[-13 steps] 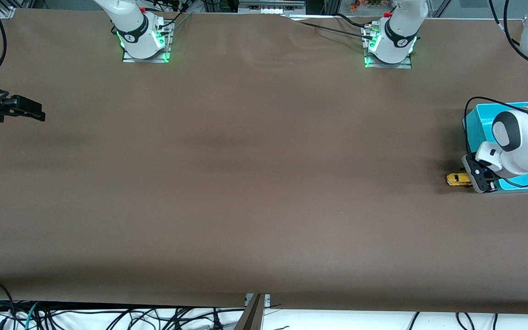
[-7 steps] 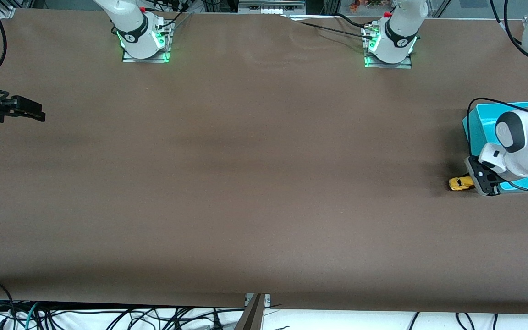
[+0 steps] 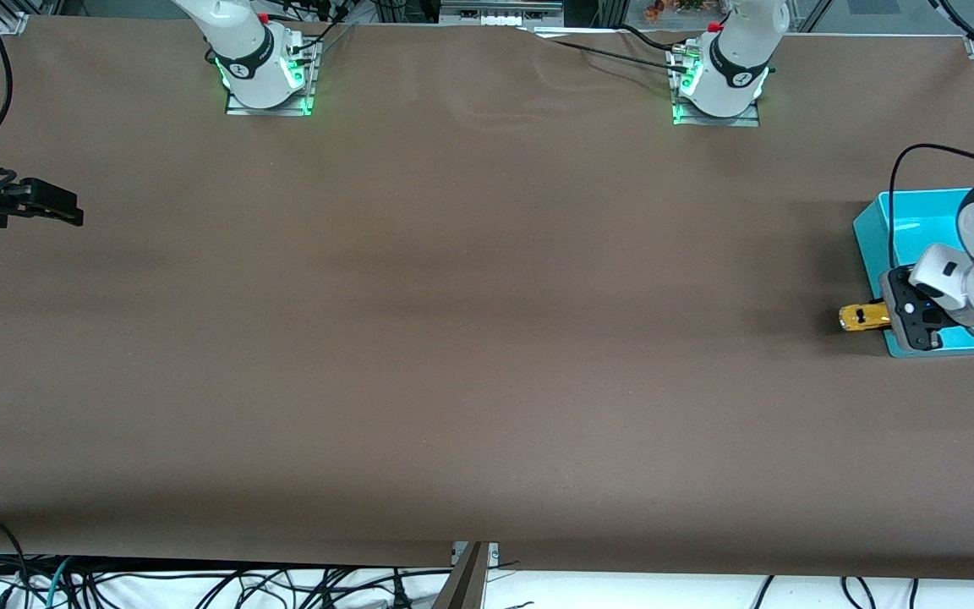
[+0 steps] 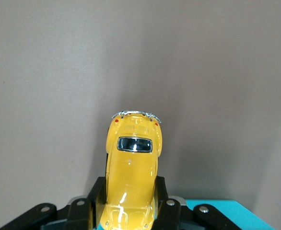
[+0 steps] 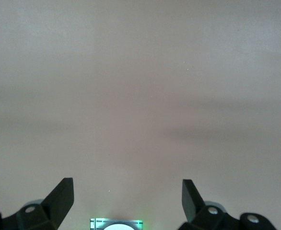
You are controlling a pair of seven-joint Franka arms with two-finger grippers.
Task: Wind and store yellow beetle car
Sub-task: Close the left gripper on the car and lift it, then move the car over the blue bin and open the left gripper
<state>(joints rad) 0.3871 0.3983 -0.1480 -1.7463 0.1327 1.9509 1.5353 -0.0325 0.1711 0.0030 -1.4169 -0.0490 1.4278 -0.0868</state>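
Note:
The yellow beetle car (image 3: 862, 318) is a tiny rounded toy with a dark rear window. My left gripper (image 3: 883, 316) is shut on it, its black fingers (image 4: 96, 199) pressed against both sides of the body (image 4: 133, 163). The car's rear with the chrome bumper sticks out past the fingertips, well above the brown table, just beside the edge of the teal bin (image 3: 897, 216). My right gripper (image 3: 60, 207) waits at the right arm's end of the table, open with nothing between its fingers (image 5: 59, 196).
The teal bin's corner (image 4: 222, 207) shows under the left gripper. Both arm bases (image 3: 267, 76) (image 3: 717, 85) stand with green lights along the table's back edge. Cables hang below the edge nearest the front camera.
The left gripper closed on the car, then moved with it a little toward the teal bin. The right arm has not moved.

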